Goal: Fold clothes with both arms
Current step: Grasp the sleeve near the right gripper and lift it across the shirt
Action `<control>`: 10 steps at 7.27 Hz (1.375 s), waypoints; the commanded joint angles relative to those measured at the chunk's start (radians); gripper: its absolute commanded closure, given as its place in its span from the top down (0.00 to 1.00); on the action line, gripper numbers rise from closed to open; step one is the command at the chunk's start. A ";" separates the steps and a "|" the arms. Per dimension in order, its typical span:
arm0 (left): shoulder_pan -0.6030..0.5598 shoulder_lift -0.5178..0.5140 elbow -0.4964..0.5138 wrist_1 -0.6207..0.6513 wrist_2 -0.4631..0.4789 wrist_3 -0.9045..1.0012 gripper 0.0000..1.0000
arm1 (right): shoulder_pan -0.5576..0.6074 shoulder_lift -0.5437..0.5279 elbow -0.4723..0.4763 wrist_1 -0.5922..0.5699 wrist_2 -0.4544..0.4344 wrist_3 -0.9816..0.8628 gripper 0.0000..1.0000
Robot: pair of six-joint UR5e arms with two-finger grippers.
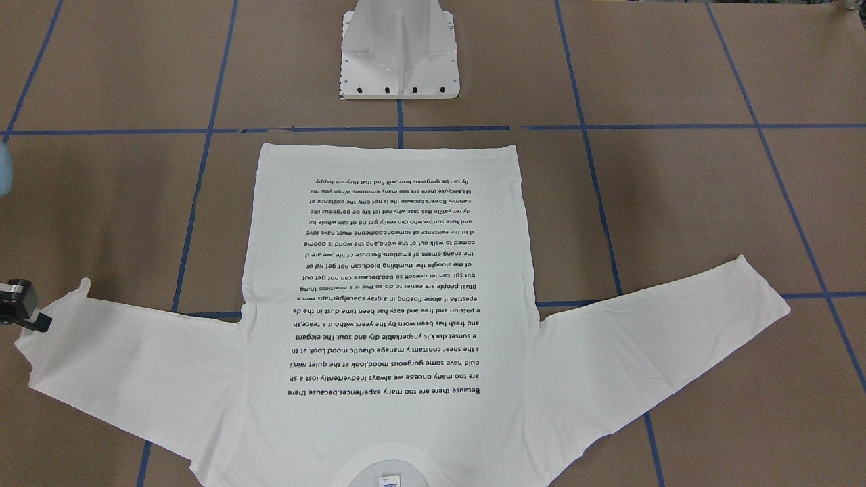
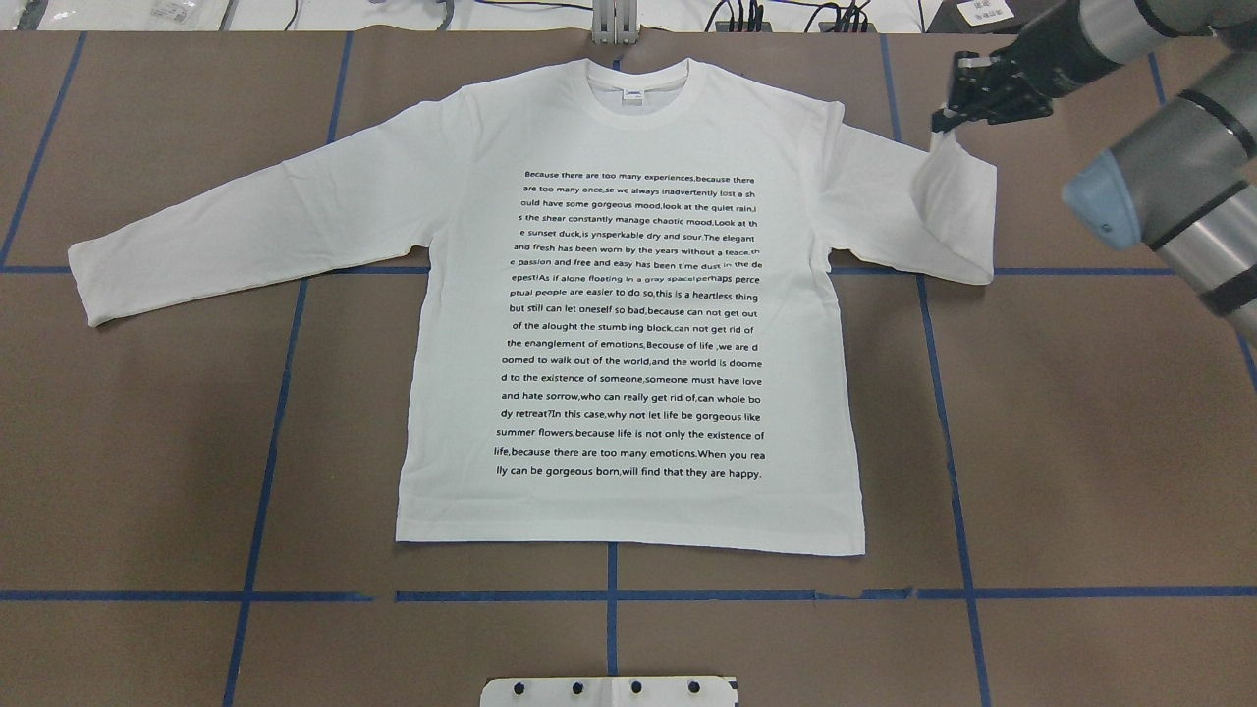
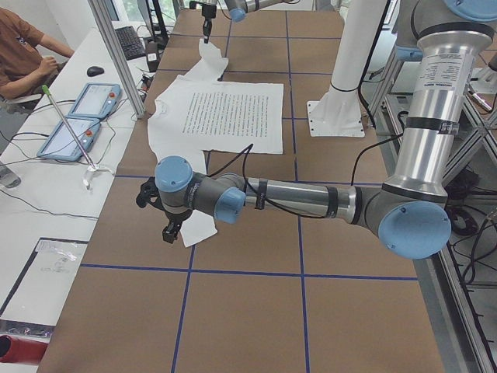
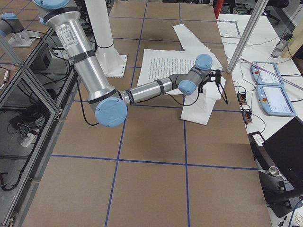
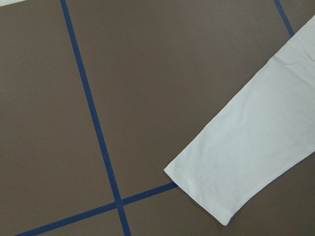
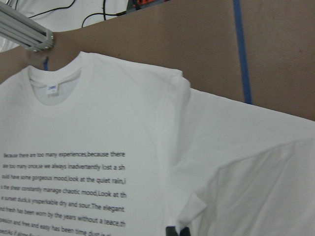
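Observation:
The white long-sleeved shirt (image 2: 628,314) lies flat on the brown table, printed text up, collar (image 2: 638,88) at the far edge. My right gripper (image 2: 953,116) is shut on the cuff of the shirt's left sleeve (image 2: 943,211), which is lifted and doubled back toward the body. It also shows in the front view (image 1: 30,318), and its fingertips (image 6: 177,231) pinch fabric in the right wrist view. My left gripper (image 3: 168,231) hovers over the other sleeve's cuff (image 5: 236,162). It shows only in the left side view, and it is open.
The white pedestal base (image 1: 399,61) stands just in front of the shirt's hem. Blue tape lines (image 2: 943,393) grid the table. A seated operator (image 3: 23,54), two pendants (image 3: 78,116) and an aluminium post (image 4: 248,38) are along the far edge.

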 commanded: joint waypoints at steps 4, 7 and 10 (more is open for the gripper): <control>-0.002 0.003 0.006 0.000 0.025 0.000 1.00 | -0.196 0.445 -0.018 -0.073 -0.256 0.350 0.00; -0.002 0.003 0.010 0.000 0.023 -0.002 1.00 | -0.317 0.477 -0.140 -0.069 -0.356 0.341 0.00; 0.000 0.000 0.017 -0.002 0.023 -0.002 1.00 | -0.374 0.608 -0.440 -0.064 -0.430 0.338 0.00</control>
